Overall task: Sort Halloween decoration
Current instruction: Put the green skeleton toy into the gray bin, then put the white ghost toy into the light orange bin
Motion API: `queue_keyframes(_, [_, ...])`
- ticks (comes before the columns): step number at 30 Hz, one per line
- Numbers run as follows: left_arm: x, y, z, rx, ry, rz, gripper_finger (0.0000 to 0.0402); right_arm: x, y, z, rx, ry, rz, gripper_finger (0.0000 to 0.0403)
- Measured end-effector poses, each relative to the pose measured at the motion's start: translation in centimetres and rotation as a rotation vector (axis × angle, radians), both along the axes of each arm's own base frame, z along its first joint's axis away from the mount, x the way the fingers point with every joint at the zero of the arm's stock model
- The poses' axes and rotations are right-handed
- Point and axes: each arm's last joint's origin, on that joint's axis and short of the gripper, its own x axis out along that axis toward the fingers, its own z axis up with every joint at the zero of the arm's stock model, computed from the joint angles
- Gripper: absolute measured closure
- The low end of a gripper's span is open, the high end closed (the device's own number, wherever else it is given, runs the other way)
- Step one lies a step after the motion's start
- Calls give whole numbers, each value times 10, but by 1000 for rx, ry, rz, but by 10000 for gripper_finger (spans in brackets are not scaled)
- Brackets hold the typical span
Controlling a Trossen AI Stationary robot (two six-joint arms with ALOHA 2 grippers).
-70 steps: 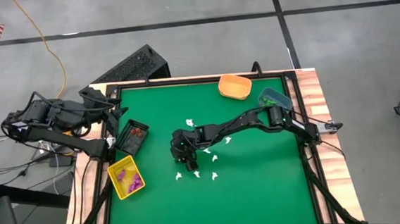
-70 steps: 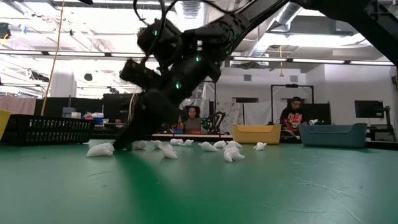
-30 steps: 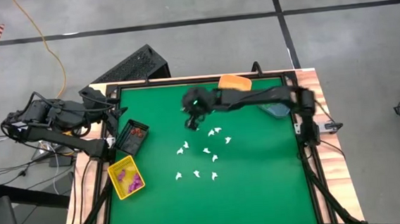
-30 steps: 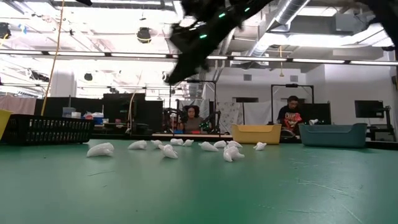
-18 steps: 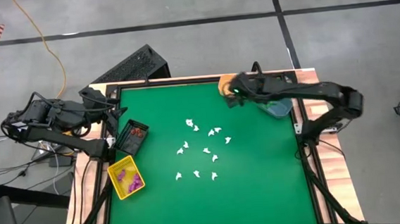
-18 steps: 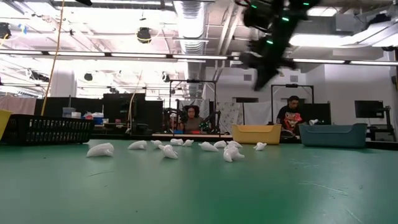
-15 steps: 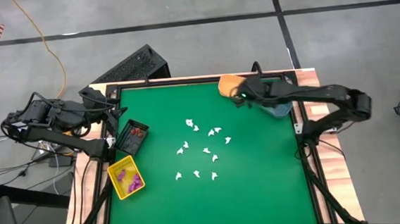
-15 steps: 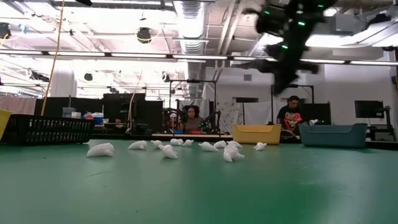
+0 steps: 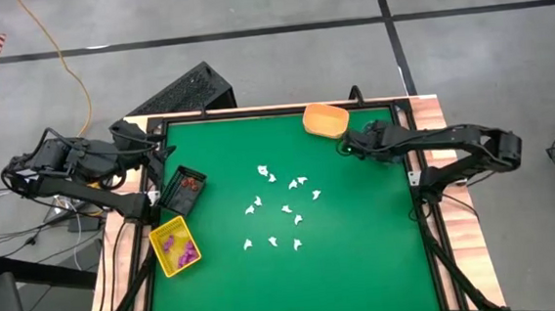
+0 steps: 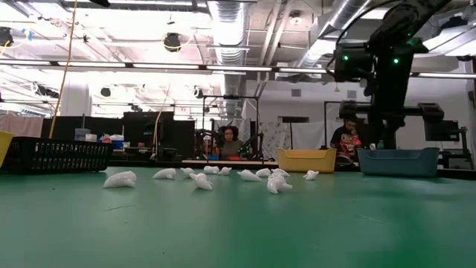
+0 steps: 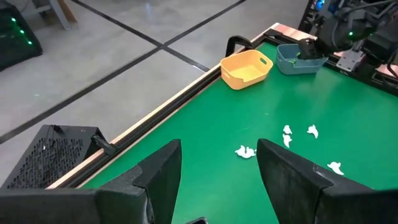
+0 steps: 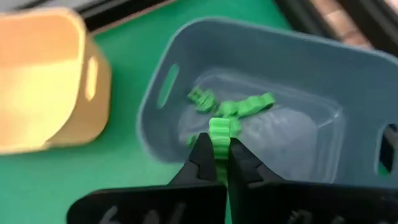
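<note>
Flat green felt table inside a dark rail frame with wooden side boards. The left arm waits off the table's left edge, its left gripper hanging with broad dark fingers spread apart. The right arm reaches in from the right edge; its right gripper hovers at the rim of the blue bin, slim black fingers pinching a ridged green trinket. More green trinkets lie on the bin's smooth pale floor. Beside it stands the orange bin, rounded plastic with slot handles. At the left edge sit a black mesh bin holding reddish pieces and a yellow bin holding purple ones. Small crumpled white trinkets lie scattered mid-table.
</note>
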Motion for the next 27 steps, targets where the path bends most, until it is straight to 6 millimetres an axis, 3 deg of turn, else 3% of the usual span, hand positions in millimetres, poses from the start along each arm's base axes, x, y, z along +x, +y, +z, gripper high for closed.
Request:
queue_keyframes(4, [0, 0, 0, -7, -6, 5, 202, -3, -3, -2, -29, -6, -72, 376])
queue_keyframes(12, [0, 0, 0, -5, -3, 4, 202, -5, -10, -2, -34, 8, -77, 273])
queue_keyframes(20, [0, 0, 0, 4, 4, -1, 202, 5, -6, 2, -65, -3, 61, 183])
queue_keyframes(27, [0, 0, 0, 4, 4, -1, 202, 31, 16, 16, -163, -97, 352, 173])
